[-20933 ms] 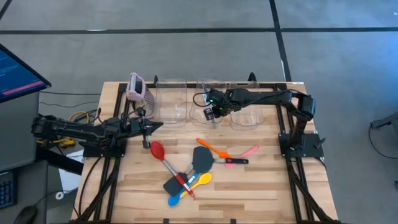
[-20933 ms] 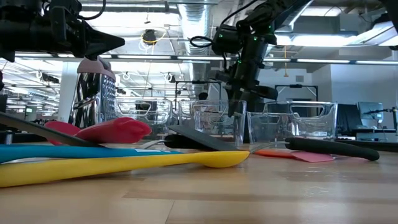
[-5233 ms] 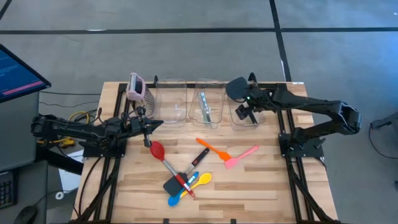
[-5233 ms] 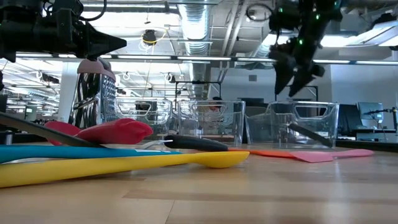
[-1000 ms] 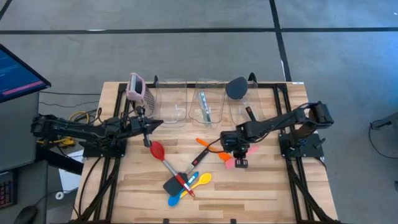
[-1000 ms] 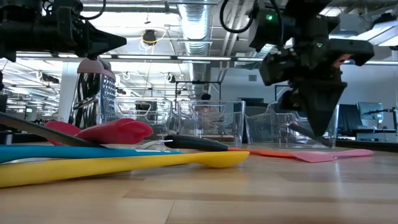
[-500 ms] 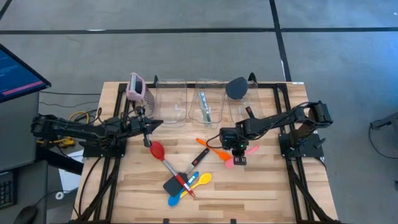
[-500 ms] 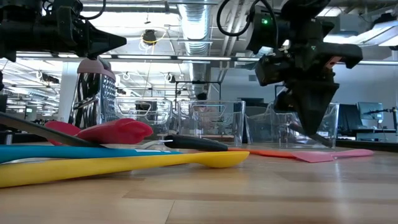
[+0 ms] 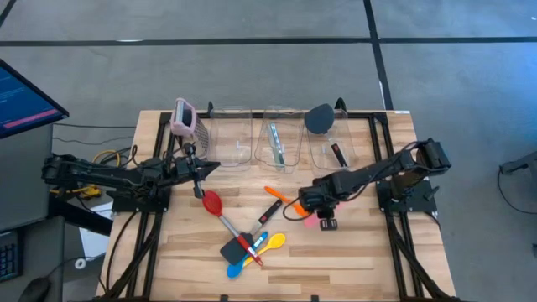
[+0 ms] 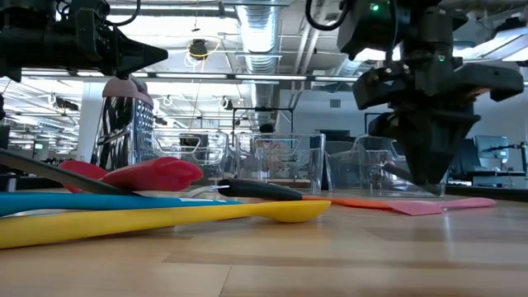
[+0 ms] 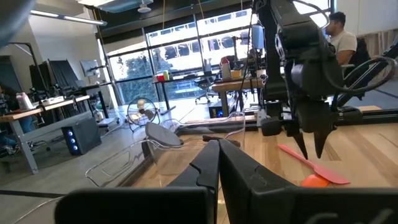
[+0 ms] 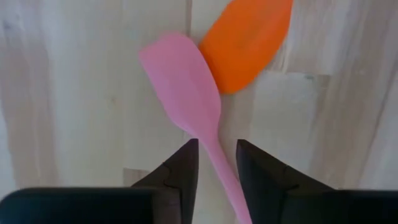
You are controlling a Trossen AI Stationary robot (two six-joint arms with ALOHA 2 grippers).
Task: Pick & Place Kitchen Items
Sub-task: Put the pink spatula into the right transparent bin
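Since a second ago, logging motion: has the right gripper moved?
Yes. The right gripper slid slightly toward the table's near edge, away from the clear bins, staying over the pink spatula.

On the bench: three clear plastic bins in a row, one pink-topped metal grater.

Three spoons: one red, one blue, one yellow.

Four spatulas: one pink, one orange, two black, one among the spoons and one at the right-hand bin.

One red-handled utensil, one clear-teal utensil in the middle bin.

Two arms, two tools: left, right.
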